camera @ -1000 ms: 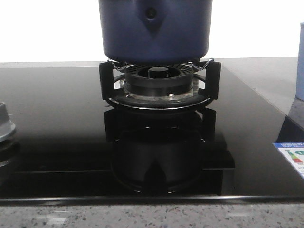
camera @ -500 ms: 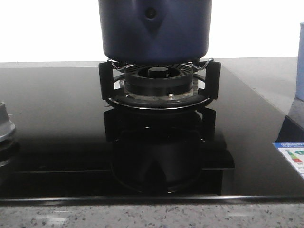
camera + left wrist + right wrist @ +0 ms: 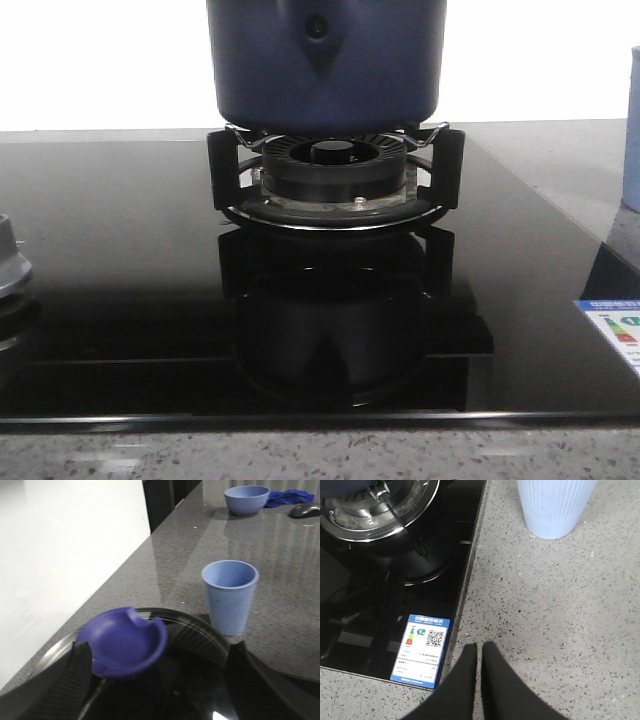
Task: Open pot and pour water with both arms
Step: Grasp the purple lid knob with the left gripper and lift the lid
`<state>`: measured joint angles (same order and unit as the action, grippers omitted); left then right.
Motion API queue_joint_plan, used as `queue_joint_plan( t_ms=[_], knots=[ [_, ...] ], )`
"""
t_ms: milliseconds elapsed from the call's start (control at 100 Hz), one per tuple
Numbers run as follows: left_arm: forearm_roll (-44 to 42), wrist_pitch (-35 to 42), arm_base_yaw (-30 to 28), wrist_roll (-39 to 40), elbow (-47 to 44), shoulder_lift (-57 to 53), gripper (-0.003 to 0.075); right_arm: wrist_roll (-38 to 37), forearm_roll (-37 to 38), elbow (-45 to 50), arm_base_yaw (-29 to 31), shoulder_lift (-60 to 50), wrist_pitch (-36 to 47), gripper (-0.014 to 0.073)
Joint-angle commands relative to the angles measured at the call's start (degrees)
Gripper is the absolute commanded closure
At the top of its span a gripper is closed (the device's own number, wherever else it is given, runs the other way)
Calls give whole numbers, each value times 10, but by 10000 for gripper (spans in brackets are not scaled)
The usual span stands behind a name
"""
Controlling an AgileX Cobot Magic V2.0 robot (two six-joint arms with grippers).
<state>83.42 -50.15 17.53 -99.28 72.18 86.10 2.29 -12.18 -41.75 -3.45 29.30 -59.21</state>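
Note:
The dark navy pot (image 3: 325,70) stands on the gas burner (image 3: 335,175), its pointed handle mount and rivet facing me. In the left wrist view its glass lid (image 3: 200,630) with a purple-blue knob (image 3: 122,640) lies just below my left gripper (image 3: 160,652). That gripper is open, with one finger (image 3: 82,665) close beside the knob and the other well apart. My right gripper (image 3: 480,650) is shut and empty, over the granite counter beside the hob's label (image 3: 422,650). Neither gripper shows in the front view.
A light blue ribbed cup (image 3: 230,595) stands on the counter beyond the lid; it also shows in the right wrist view (image 3: 555,505). A blue bowl (image 3: 246,499) and a blue cloth (image 3: 287,497) lie farther off. The black glass hob (image 3: 120,250) has a silver control knob, at the left edge (image 3: 10,265) of the front view.

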Motion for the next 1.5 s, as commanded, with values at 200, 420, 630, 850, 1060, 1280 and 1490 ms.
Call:
queue_joint_plan(
  t_ms=[200, 420, 630, 850, 1060, 1280, 1490],
  knots=[
    [68, 2, 4, 0, 70, 46, 139, 8, -6, -20, -2, 8, 35, 593],
    [97, -5, 4, -14, 70, 80, 139, 8, -6, -20, -2, 8, 35, 593],
    [141, -26, 4, -31, 70, 98, 139, 8, -6, -20, -2, 8, 38, 593],
    [157, -38, 19, -46, 70, 104, 155, 8, -6, -20, -2, 8, 46, 594],
    [167, -29, 42, -69, 70, 104, 156, 8, -6, -20, -2, 8, 48, 594],
    [200, -28, 42, -70, 70, 110, 157, 8, -6, -20, -2, 8, 48, 594],
    [200, -28, 42, -70, 70, 110, 321, 8, -6, -20, -2, 8, 48, 594]
  ],
)
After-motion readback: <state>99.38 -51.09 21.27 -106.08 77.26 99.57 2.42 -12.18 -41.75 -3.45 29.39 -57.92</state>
